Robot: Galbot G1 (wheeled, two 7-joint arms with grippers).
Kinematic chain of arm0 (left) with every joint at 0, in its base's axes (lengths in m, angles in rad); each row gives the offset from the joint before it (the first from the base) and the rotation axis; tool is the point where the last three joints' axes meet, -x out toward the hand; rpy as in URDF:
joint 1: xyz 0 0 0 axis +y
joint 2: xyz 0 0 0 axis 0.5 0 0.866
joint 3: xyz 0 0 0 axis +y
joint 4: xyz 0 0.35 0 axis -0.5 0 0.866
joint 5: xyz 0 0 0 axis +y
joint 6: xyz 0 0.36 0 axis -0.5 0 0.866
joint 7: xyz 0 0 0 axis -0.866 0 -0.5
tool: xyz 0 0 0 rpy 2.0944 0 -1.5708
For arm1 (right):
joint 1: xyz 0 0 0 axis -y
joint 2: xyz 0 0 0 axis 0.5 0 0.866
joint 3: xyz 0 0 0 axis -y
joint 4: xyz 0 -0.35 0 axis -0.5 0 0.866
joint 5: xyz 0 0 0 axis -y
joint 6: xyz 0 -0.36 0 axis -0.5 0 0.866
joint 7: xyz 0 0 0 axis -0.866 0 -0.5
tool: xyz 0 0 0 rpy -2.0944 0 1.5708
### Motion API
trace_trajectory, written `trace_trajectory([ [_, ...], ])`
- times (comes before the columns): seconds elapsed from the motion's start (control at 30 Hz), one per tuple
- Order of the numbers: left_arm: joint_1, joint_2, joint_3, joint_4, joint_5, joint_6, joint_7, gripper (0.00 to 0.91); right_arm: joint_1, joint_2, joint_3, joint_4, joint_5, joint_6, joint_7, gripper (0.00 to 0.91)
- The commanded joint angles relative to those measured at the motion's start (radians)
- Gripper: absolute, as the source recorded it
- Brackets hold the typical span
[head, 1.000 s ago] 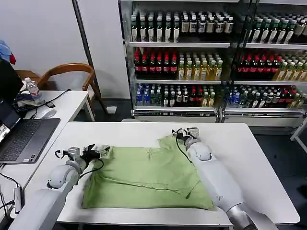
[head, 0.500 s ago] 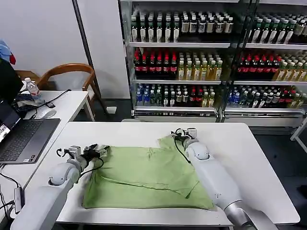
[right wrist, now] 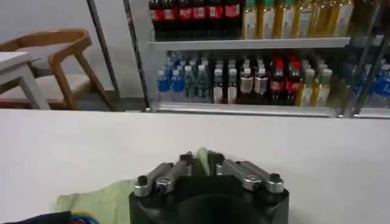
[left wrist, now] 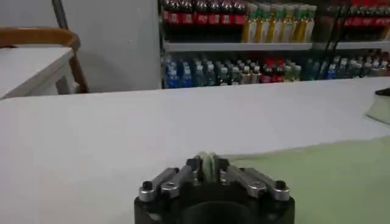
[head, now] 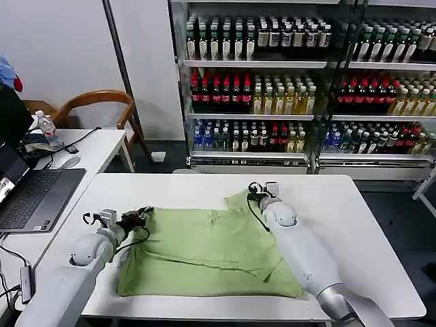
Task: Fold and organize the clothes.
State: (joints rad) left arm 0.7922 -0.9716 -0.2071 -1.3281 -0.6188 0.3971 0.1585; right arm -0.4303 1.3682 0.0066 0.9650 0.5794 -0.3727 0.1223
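Both grippers, left (head: 142, 216) and right (head: 255, 195), are clamped on the green shirt's (head: 211, 252) far corners

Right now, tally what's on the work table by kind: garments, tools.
shirt: 1
tools: 0
Total: 1
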Motion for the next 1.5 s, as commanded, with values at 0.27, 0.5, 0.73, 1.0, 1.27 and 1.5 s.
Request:
trace_trajectory([
  [0.27,0.061,0.035,-0.043,-0.135,-0.074,-0.024,0.009,0.050,-0.079,-0.091,0.006,0.307,0.069,-0.018,0.040,0.000],
  [0.5,0.169,0.067,-0.093,-0.256,-0.090,-0.028,0.007,0.050,-0.238,-0.205,0.028,0.587,0.140,-0.083,0.087,0.000],
  [0.73,0.278,0.081,-0.145,-0.331,-0.093,-0.038,0.009,0.050,-0.453,-0.275,0.111,0.819,0.171,-0.108,0.100,0.000],
  [1.0,0.387,0.086,-0.231,-0.428,-0.105,-0.048,0.013,0.050,-0.640,-0.329,0.207,1.002,0.172,-0.112,0.115,0.000],
  [1.27,0.418,0.084,-0.246,-0.443,-0.103,-0.063,0.014,0.050,-0.751,-0.353,0.273,1.121,0.157,-0.112,0.110,0.000],
  [1.5,0.433,0.096,-0.243,-0.445,-0.096,-0.064,0.013,0.050,-0.813,-0.369,0.307,1.151,0.151,-0.106,0.104,0.000],
])
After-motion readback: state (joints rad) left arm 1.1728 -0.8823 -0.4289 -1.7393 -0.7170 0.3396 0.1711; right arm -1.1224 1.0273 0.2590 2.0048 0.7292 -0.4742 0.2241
